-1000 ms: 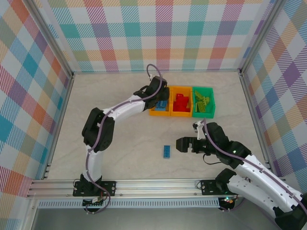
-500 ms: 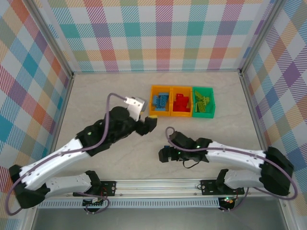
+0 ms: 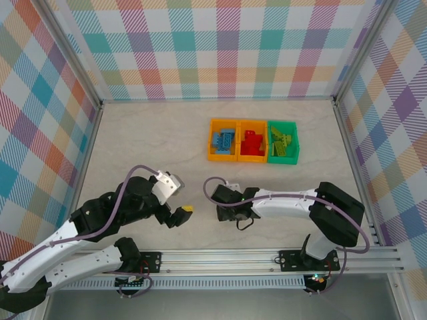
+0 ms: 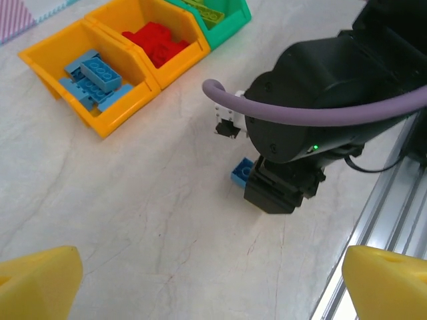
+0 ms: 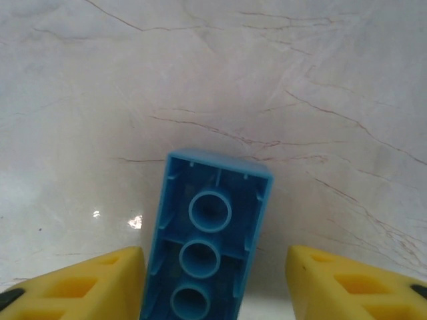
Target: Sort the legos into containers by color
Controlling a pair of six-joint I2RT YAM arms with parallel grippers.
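Observation:
One blue lego (image 5: 213, 247) lies on the table with its hollow underside facing the right wrist camera. My right gripper (image 5: 217, 287) straddles it. The left finger (image 5: 80, 283) is against the brick's side, and a gap remains before the right finger (image 5: 353, 280). In the left wrist view this gripper (image 4: 287, 190) stands over the same lego (image 4: 241, 172). My left gripper (image 3: 181, 215) hangs open and empty over bare table near the front. The three containers sit in a row: an orange one (image 3: 212, 141) with blue legos, an orange one (image 3: 240, 141) with red, and a green one (image 3: 270, 142) with olive.
The aluminium front rail (image 3: 213, 257) runs just in front of both grippers, and it also appears in the left wrist view (image 4: 393, 193). Checked walls close the table on three sides. Open tabletop (image 3: 153, 147) lies between the arms and the bins.
My left arm drew back from the bins to the near left and its jaws opened wide. My right gripper swung left onto the blue lego and its jaws narrowed around it.

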